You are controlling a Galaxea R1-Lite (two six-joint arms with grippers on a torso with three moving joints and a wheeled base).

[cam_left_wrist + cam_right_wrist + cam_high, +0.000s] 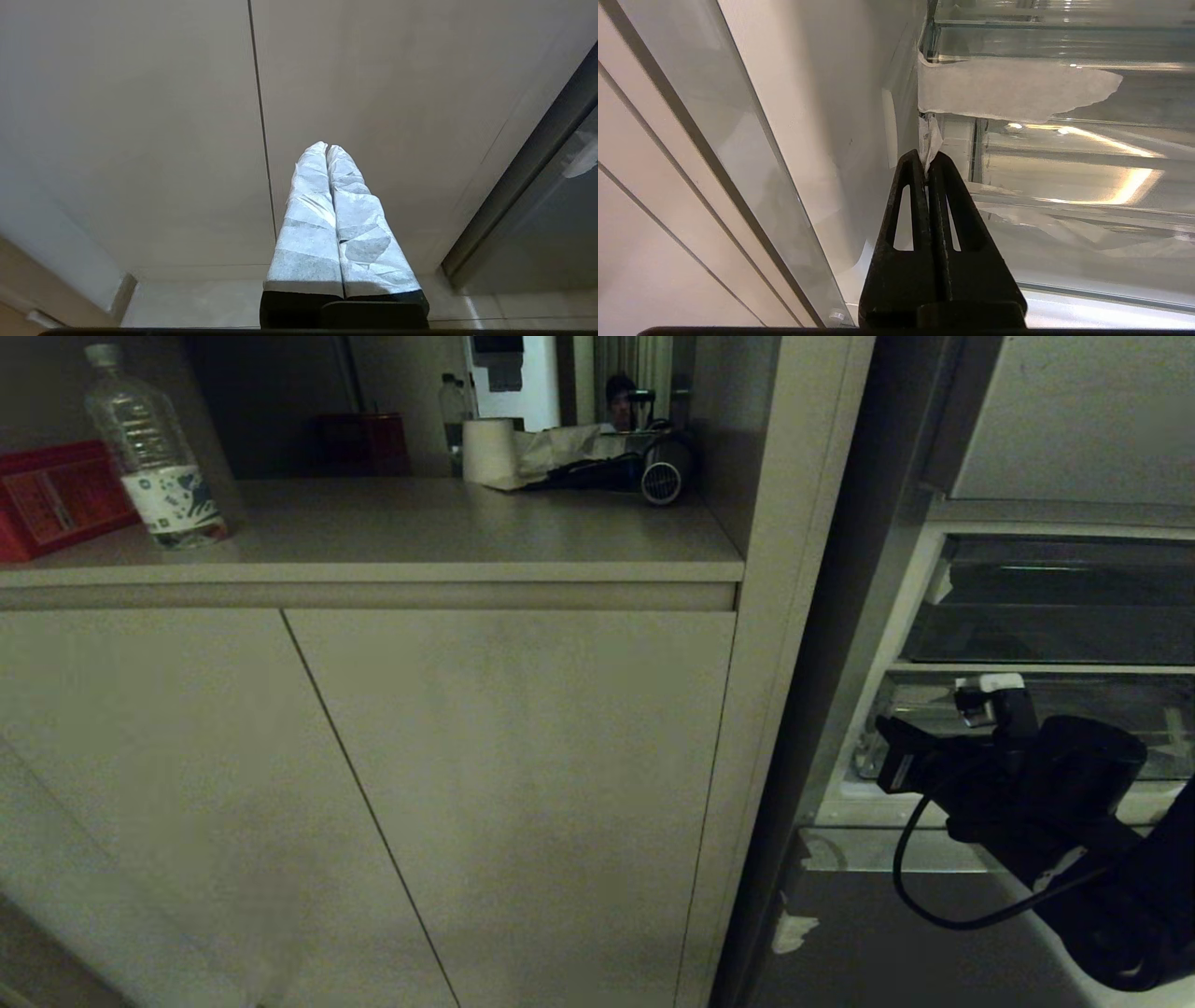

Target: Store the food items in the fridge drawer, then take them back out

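Fridge drawer (1064, 177) corner tape (930, 140) between fingers (915, 186)

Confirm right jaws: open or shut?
Shut. The right gripper, black with slotted fingers, has its jaws together, pinching a small white tape scrap at the clear plastic fridge drawer corner.

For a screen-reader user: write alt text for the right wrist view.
The right gripper, black fingers shut, pinches a white tape scrap at the front corner of the clear fridge drawer. A wider strip of white tape sits on the clear compartment beyond, and the fridge's pale inner wall runs alongside.
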